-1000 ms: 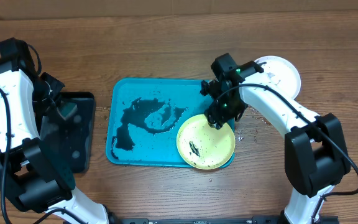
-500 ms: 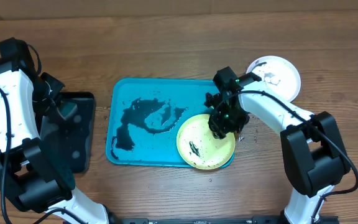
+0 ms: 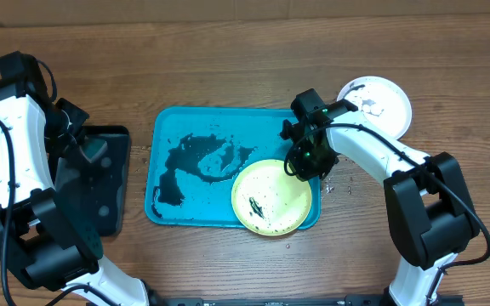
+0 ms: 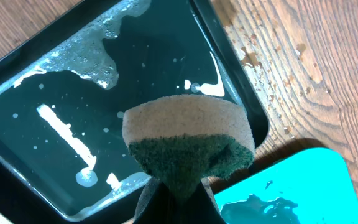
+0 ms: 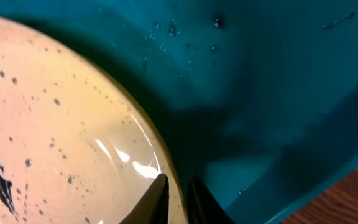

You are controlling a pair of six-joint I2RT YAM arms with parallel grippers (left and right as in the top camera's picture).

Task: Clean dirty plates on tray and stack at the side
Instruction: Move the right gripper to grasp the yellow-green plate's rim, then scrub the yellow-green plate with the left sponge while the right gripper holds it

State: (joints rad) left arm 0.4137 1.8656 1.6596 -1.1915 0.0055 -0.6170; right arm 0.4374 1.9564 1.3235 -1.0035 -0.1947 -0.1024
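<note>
Holding point: the yellow-green-rimmed round plastic plate (image 3: 272,197) lies flat in the near right corner of the large teal-blue rectangular plastic tray (image 3: 219,123). A black smudge marks its whitish centre and water beads cover it.
Tray: dark, wet smears cover the left and middle of its floor.
Right tool (image 5: 176,186): narrow, with the tips nipping the plate's far rim, though the wrist view is too close to be sure how firmly.
Step in hand: probably pinning the dirty plate so it can be scrubbed.
Grip advice: wet plastic slips, so a shallow, firm pinch held low should stop the plate tipping up.
Left tool (image 4: 173,202): closed on a tan sponge with a green scouring face (image 4: 188,134), which hangs over the black rectangular tray of sudsy water (image 4: 73,74), well apart from the plate.
Scrub advice: bring the sponge across and wipe from the smudge toward the pinned rim, so the push goes into the grip.
Stack spot: a white round plastic plate (image 3: 381,102) rests on the wooden counter (image 3: 228,68) beyond the tray's far right corner.
</note>
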